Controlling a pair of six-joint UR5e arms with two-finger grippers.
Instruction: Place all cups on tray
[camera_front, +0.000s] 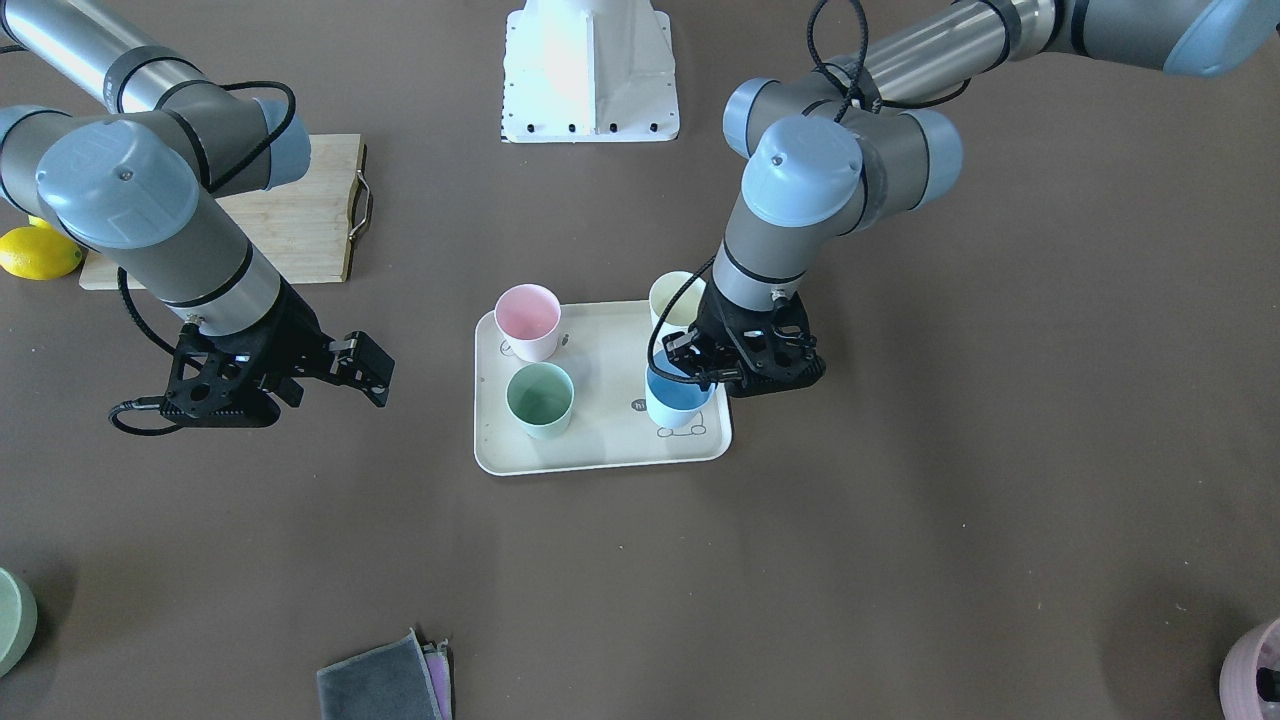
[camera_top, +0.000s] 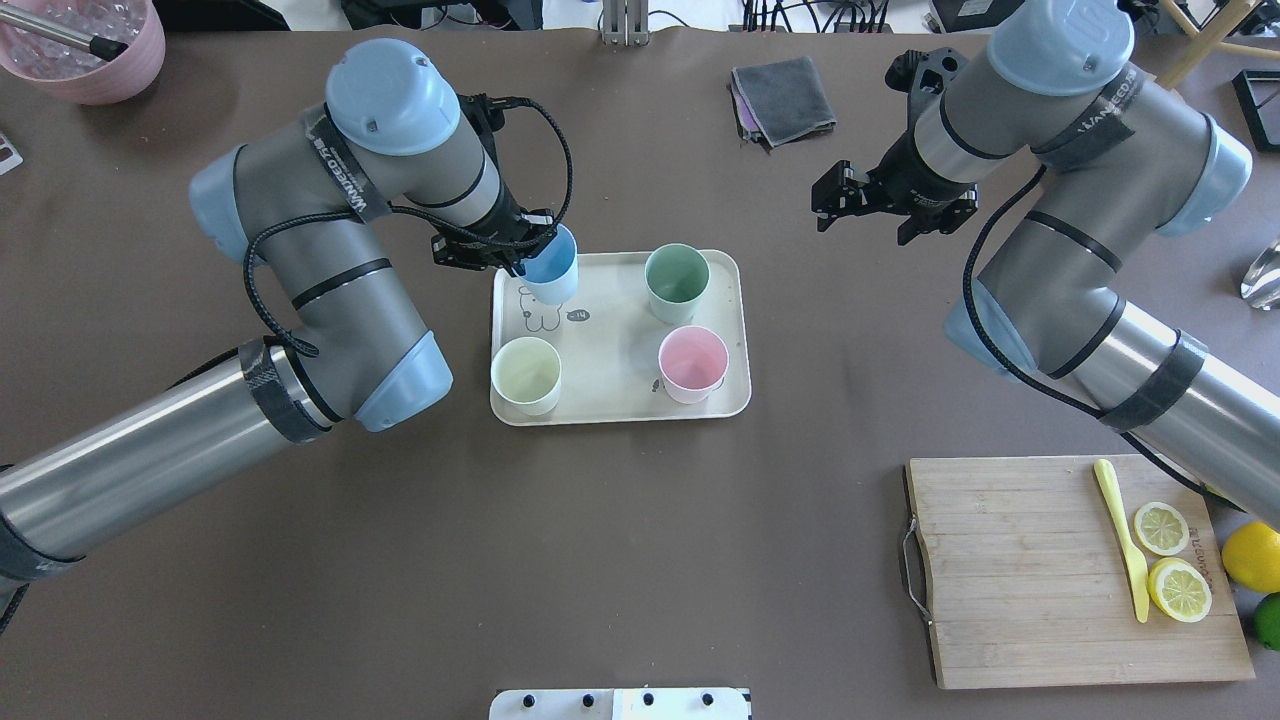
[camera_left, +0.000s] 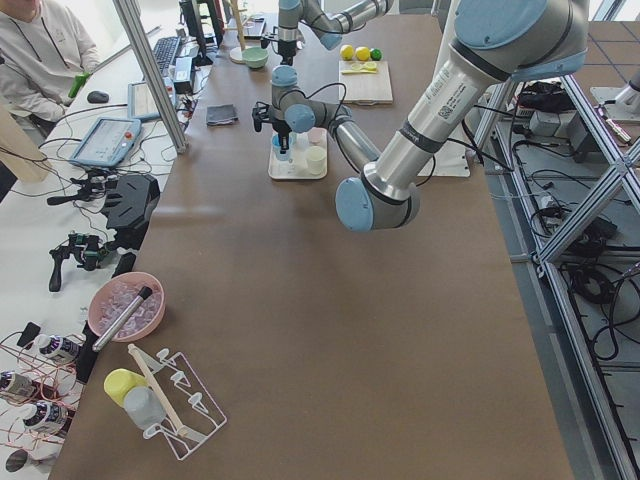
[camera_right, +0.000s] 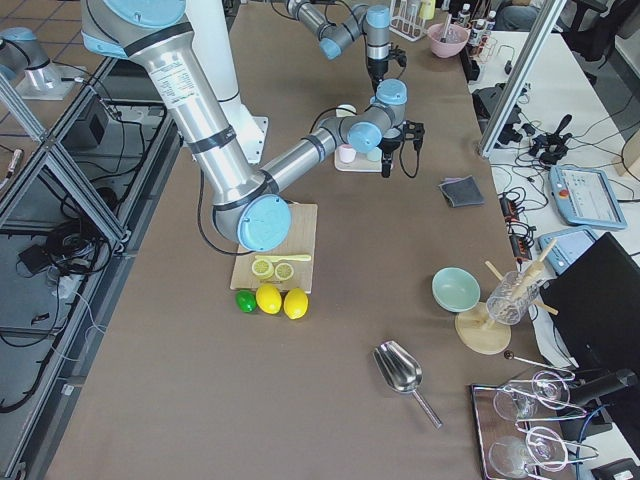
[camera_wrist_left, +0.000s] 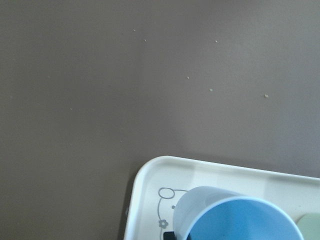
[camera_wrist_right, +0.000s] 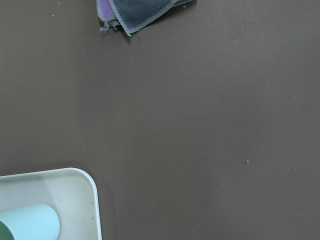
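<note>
The cream tray (camera_top: 612, 340) lies mid-table and also shows in the front view (camera_front: 600, 440). On it stand a green cup (camera_top: 677, 281), a pink cup (camera_top: 692, 363) and a pale yellow cup (camera_top: 526, 374). My left gripper (camera_top: 512, 256) is shut on the rim of a blue cup (camera_top: 552, 268) at the tray's far left corner, over the bunny print. I cannot tell whether the cup touches the tray. The left wrist view shows the blue cup (camera_wrist_left: 235, 217) over the tray corner (camera_wrist_left: 155, 175). My right gripper (camera_top: 838, 196) is open and empty, off the tray's far right.
A grey cloth (camera_top: 782, 98) lies at the far edge. A wooden cutting board (camera_top: 1040, 580) with lemon slices and a yellow knife lies near right, with whole lemons beside it. A pink bowl (camera_top: 85, 50) stands at the far left corner.
</note>
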